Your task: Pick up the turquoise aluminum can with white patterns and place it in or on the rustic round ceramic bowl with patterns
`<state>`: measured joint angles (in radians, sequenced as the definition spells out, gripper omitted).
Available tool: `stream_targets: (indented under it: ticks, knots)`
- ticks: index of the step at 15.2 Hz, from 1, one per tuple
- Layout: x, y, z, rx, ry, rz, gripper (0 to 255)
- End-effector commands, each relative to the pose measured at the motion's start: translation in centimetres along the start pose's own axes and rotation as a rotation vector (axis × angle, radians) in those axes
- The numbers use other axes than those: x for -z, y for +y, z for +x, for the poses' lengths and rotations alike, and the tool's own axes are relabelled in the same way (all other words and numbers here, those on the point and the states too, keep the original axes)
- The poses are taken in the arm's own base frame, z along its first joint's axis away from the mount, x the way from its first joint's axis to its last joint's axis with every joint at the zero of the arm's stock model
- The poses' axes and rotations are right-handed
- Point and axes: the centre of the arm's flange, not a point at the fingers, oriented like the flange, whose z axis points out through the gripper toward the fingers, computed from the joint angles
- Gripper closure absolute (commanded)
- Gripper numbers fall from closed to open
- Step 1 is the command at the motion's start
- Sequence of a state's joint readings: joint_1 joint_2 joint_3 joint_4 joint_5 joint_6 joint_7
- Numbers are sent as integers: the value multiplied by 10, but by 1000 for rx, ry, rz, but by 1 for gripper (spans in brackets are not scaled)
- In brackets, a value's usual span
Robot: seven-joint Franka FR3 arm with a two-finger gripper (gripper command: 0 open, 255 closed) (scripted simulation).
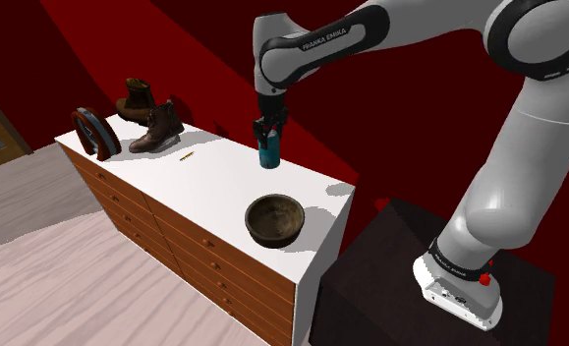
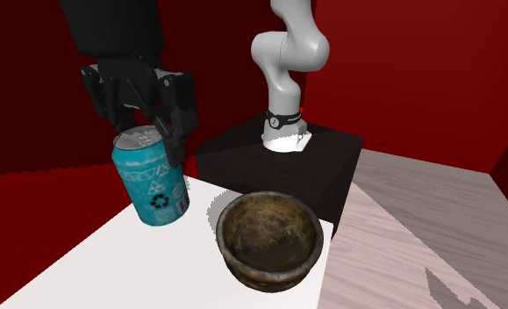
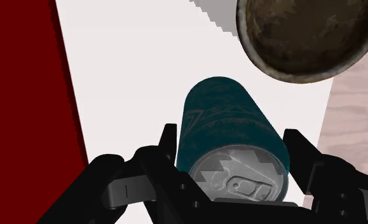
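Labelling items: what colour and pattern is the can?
The turquoise metal can bears white line patterns; clearest in second exterior view.

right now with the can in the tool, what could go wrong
1. The tool clasps the turquoise can only near its top rim, and the can looks tilted, so it may slip or swing during the lift.
2. The bowl sits close to the corner of the white top; a low carry could knock it off.
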<state>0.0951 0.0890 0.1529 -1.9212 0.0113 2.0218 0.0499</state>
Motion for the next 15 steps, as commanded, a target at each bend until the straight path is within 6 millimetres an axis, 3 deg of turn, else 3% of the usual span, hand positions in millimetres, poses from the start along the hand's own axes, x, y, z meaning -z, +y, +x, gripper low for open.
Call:
stream_targets:
  ticks: [1, 11, 15]
  knots:
    - [4, -19, -19, -1, 1, 0, 255]
    - [22, -123, -107, -1, 1, 0, 255]
    - [1, -122, -107, -1, 1, 0, 255]
